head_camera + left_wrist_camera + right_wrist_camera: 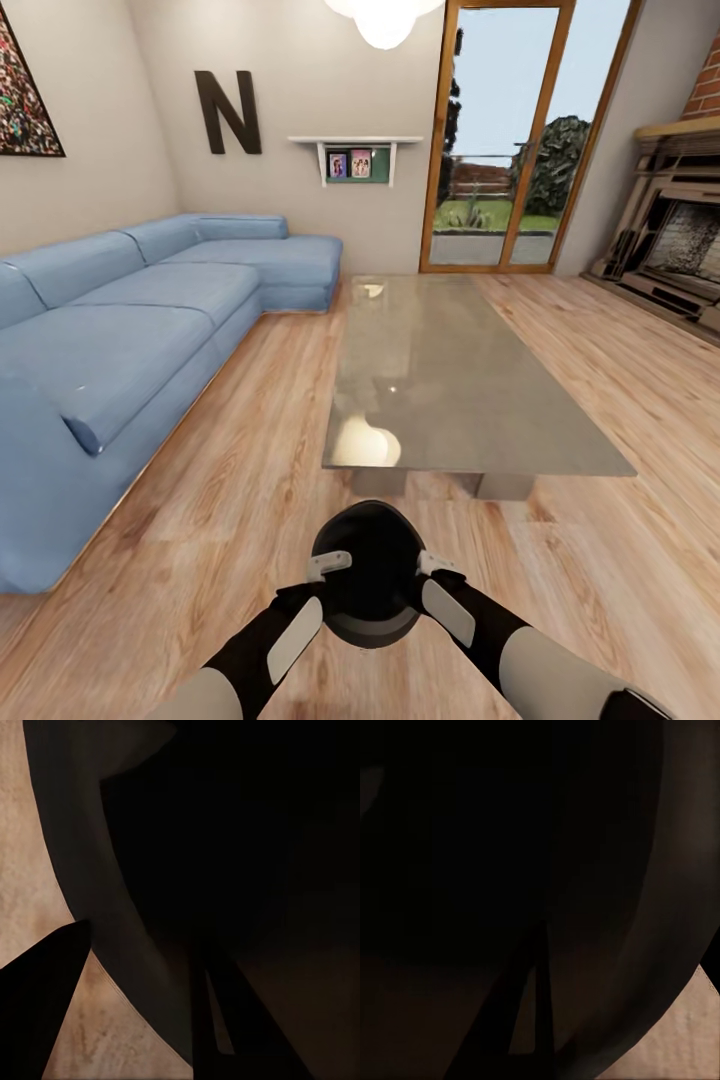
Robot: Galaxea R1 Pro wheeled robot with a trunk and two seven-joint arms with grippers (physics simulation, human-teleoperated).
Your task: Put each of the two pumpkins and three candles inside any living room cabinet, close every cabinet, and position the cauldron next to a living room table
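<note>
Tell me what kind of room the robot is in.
Most likely a living room: a blue corner sofa, a low glass-topped coffee table and a brick fireplace stand on a wooden floor.

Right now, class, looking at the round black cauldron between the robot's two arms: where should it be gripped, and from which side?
Grip the round black cauldron by its rim, one gripper on each side, left gripper and right gripper opposed. Its smooth rounded body shows no visible handle, so an opposed rim grip seems the steadiest hold.

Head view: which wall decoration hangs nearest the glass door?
The small white shelf holding two framed pictures. It hangs just beside the wood-framed door; the big dark letter N and the framed artwork hang farther along, above the blue sofa.
</note>
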